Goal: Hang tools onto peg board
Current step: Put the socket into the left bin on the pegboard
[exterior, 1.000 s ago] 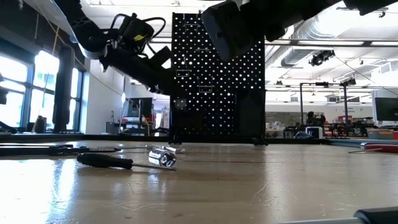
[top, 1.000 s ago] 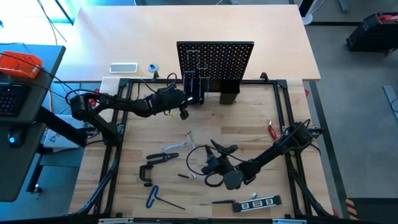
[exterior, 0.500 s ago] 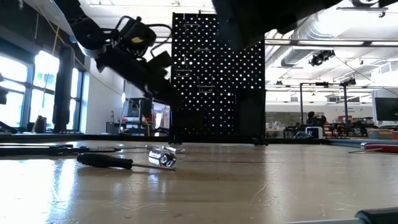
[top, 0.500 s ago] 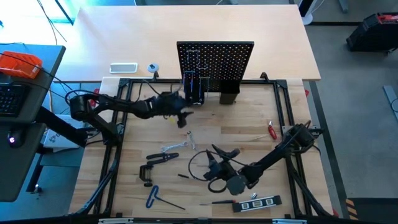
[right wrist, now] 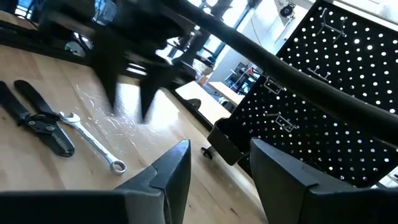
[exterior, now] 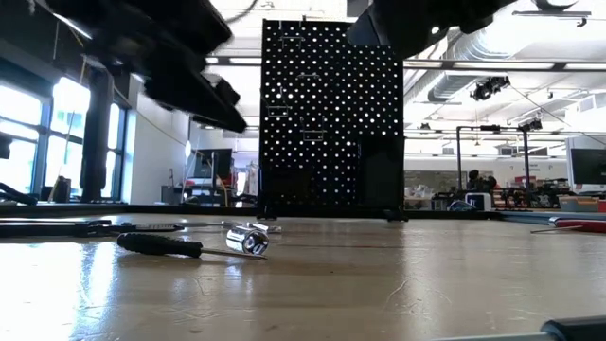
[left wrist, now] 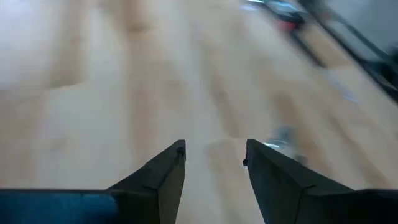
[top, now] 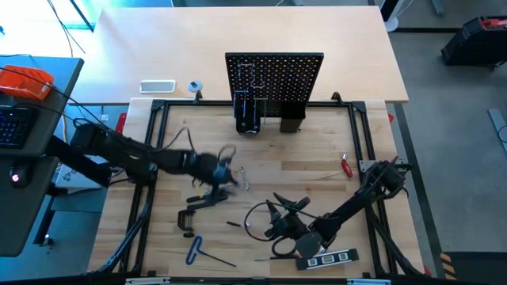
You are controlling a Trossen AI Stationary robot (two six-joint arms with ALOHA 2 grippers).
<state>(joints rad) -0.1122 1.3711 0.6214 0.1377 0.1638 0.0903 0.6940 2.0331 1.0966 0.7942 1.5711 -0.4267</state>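
From my remote seat, I see a light wooden table (top: 317, 162) edged by a black metal frame (top: 154, 158). Behind it sits a paler tabletop (top: 238, 32) carrying a small white rectangular tray (top: 157, 86) and, just beside it, a small tape roll (top: 194, 86). At far left, an orange object (top: 24, 81) rests on a dark desk (top: 40, 158). A grey floor (top: 451, 142) lies to the right.

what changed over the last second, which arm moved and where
The left end effector pulled back from the holder boxes at the peg board to above the wrenches, fingers open and empty. The right end effector drifted toward the table's near edge, near the level. Tools on the table stayed put.
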